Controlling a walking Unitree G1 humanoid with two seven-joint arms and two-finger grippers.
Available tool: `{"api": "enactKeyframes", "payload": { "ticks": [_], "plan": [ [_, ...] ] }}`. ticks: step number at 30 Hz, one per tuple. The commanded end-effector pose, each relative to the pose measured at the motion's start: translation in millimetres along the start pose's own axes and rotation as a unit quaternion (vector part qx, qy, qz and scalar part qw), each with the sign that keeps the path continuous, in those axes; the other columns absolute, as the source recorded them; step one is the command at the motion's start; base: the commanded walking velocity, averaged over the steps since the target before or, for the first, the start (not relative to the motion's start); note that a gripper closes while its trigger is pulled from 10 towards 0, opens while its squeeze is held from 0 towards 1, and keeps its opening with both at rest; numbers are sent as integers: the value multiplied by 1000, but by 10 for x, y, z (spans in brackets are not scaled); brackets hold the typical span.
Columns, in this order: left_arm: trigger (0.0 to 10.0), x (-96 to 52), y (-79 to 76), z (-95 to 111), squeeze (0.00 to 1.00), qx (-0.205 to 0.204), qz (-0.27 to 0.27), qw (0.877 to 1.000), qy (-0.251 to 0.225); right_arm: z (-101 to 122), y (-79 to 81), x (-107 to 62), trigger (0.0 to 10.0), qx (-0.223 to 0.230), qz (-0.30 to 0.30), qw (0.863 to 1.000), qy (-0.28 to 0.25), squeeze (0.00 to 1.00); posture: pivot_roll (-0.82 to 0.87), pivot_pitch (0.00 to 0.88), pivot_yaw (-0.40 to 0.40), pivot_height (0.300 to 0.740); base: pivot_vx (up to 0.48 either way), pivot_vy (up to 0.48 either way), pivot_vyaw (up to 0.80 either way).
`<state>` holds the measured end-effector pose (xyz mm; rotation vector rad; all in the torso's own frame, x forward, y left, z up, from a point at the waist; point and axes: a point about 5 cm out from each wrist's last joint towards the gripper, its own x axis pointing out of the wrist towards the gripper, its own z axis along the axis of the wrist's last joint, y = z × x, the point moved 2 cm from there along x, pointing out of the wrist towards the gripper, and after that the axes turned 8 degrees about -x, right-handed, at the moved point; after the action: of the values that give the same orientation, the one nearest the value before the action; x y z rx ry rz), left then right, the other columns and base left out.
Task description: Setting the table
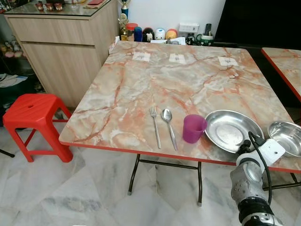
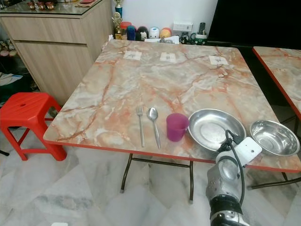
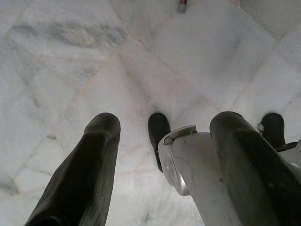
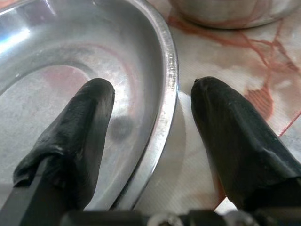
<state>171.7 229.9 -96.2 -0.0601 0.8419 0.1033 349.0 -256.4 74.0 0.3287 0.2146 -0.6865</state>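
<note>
On the marble table (image 1: 155, 80), near its front edge, lie a fork (image 1: 155, 126) and a spoon (image 1: 169, 125) side by side. A purple cup (image 1: 193, 128) stands to their right, then a steel plate (image 1: 230, 129) and a steel bowl (image 1: 287, 136). My right arm (image 1: 251, 174) reaches up to the plate's near rim. In the right wrist view my right gripper (image 4: 150, 94) is open, one finger over the plate (image 4: 61, 70) and one outside its rim, with the bowl (image 4: 225, 12) just beyond. My left gripper (image 3: 164, 122) hangs open above the floor.
A red plastic stool (image 1: 35, 117) stands left of the table beside a wooden cabinet (image 1: 66, 52). A second marble table (image 1: 284, 63) is at the right. Small ornaments and jars (image 1: 155, 34) line the far edge by the wall. White marble floor (image 1: 70, 193) lies in front.
</note>
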Motion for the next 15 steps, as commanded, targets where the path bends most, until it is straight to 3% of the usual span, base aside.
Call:
{"api": "enactKeyframes", "payload": {
  "ticks": [1, 3, 4, 15],
  "plan": [
    [10000, -24, 31, -85, 0, 1, 3, 1000, 18, -54, -25, 6, 10000, -7, -6, 1000, 16, 0, 50, 126, -30, 740, 0, 0, 0],
    [10000, -24, 31, -85, 0, 1, 3, 1000, 18, -57, -24, 7, 10000, -9, -6, 1000, 17, 0, 51, 126, -30, 740, 0, 0, 0],
    [10000, -25, 32, -87, 0, 1, 4, 1000, 18, -69, -21, 7, 0, -12, -5, 1000, 20, 0, 51, 127, -29, 740, 0, 0, 0],
    [10000, -28, 37, -94, 0, 8, 4, 1000, 20, -96, 27, -5, 0, -12, 1, 1000, 23, 0, 54, 126, -29, 740, 0, 0, 0]
  ]
}}
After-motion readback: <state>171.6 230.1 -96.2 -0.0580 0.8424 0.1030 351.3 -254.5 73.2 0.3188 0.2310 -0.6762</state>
